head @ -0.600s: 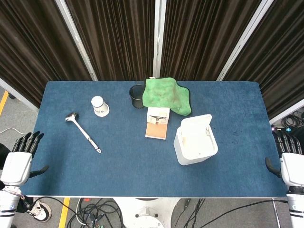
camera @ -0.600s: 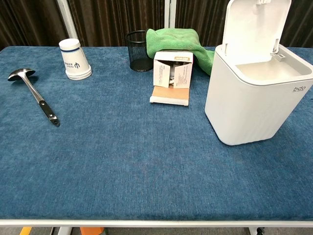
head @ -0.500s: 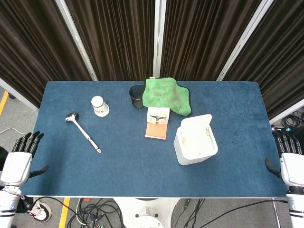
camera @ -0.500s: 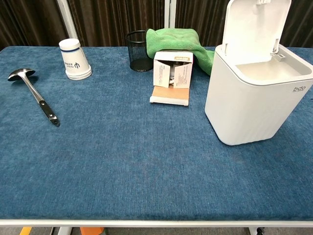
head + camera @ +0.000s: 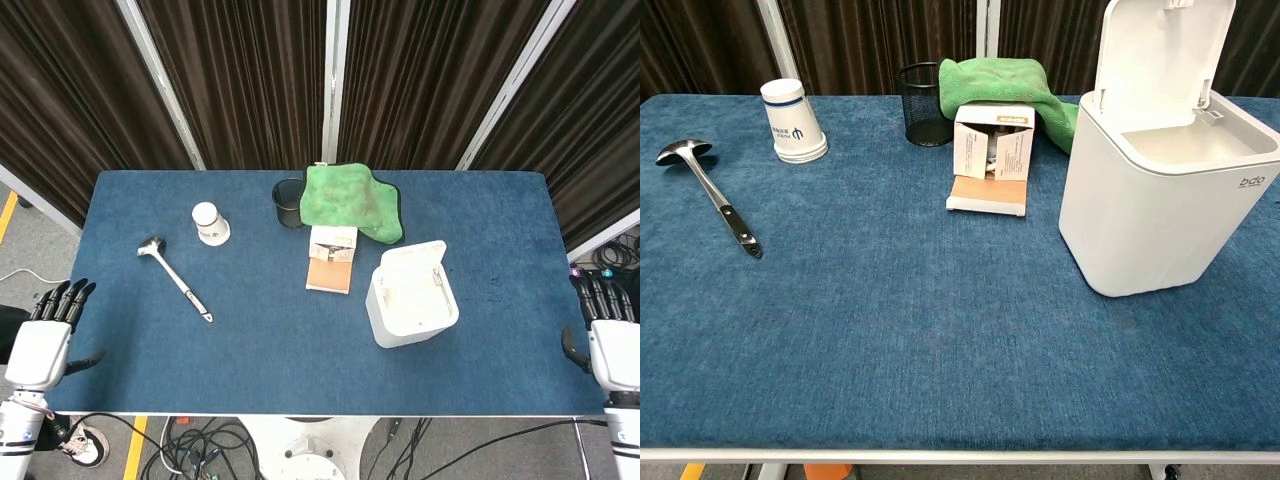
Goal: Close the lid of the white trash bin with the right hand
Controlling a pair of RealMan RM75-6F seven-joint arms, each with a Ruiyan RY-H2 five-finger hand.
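The white trash bin (image 5: 411, 299) (image 5: 1165, 200) stands right of the table's middle, its lid (image 5: 1162, 50) raised upright at the back, and the inside looks empty. My right hand (image 5: 611, 342) hangs off the table's right edge, well away from the bin, fingers spread and holding nothing. Off the left edge, my left hand (image 5: 45, 339) is likewise spread and empty. Neither hand shows in the chest view.
On the blue table (image 5: 250, 340) lie a steel ladle (image 5: 176, 277), an upturned paper cup (image 5: 210, 223), a black mesh cup (image 5: 288, 203), a green cloth (image 5: 352, 200) and an open cardboard box (image 5: 331, 259) just left of the bin.
The right hand has shifted slightly; the left has hardly moved. The bin and lid have not moved.
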